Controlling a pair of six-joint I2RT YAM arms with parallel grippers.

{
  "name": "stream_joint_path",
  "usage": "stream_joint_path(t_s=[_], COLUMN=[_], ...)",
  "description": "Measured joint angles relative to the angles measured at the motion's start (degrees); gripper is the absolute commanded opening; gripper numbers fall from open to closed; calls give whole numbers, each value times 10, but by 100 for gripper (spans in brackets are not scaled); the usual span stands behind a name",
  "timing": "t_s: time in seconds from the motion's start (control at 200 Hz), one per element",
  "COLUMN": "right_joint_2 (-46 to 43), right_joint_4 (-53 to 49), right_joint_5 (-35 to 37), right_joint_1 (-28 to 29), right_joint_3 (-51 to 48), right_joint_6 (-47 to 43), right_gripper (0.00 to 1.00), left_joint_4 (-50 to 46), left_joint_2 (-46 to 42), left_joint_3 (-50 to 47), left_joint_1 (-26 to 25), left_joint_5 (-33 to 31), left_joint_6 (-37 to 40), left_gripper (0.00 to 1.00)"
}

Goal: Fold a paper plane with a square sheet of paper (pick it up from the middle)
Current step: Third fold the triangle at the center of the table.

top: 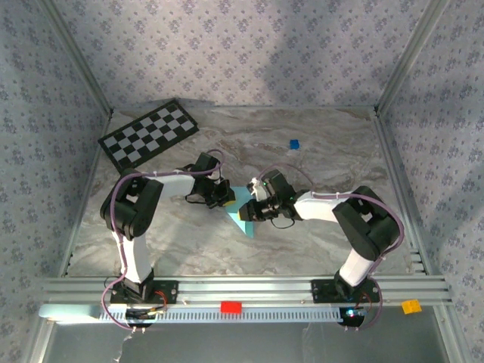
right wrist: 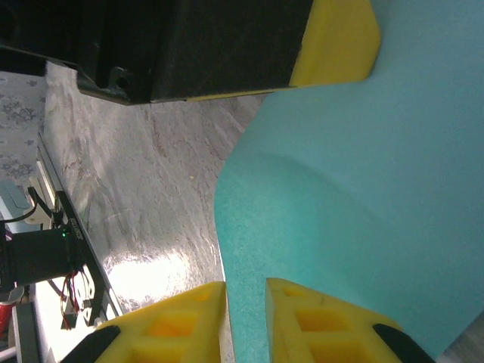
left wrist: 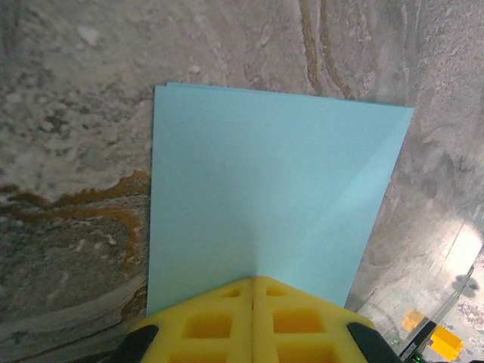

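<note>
Bases: both arms stand at the bottom edge of the top view. They lean inward with elbows bowed out, and their wrists meet at mid-frame.
Left gripper [left wrist: 253, 281]: clenched on the near edge of the paper [left wrist: 272, 197]. I judge it pins that edge so the sheet cannot slide while the other arm works.
Right gripper [right wrist: 246, 286]: the jaws stand a little apart with the paper's edge in the gap, and I see no clamping. It comes in low from the right, facing the left fingers [right wrist: 336, 41] at the top of its own view.
Paper: at the centre of the top view between the two grippers, with one corner pointing toward the lower frame. It humps up beside the right gripper, so I judge a fold is half formed.
Table [top: 318, 242]: marbled, bare around the work.
Cube [top: 294, 144]: upper right of centre, well apart from the paper.
Checkerboard [top: 149, 134]: upper left, out of the way.
</note>
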Motion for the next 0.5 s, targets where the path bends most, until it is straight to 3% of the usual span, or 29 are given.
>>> stream_joint_path(t_s=[0.165, 0.5], right_joint_2=[-2, -2], right_joint_4=[-2, -15], right_joint_5=[-5, -13], right_joint_1=[-2, -18], right_joint_3=[0, 2], right_joint_6=[0, -13], right_gripper=[21, 0], left_joint_4=[0, 0], left_joint_2=[0, 0], left_joint_3=[0, 0], left_joint_1=[0, 0], left_joint_5=[0, 0], left_joint_6=[1, 2], left_gripper=[6, 5])
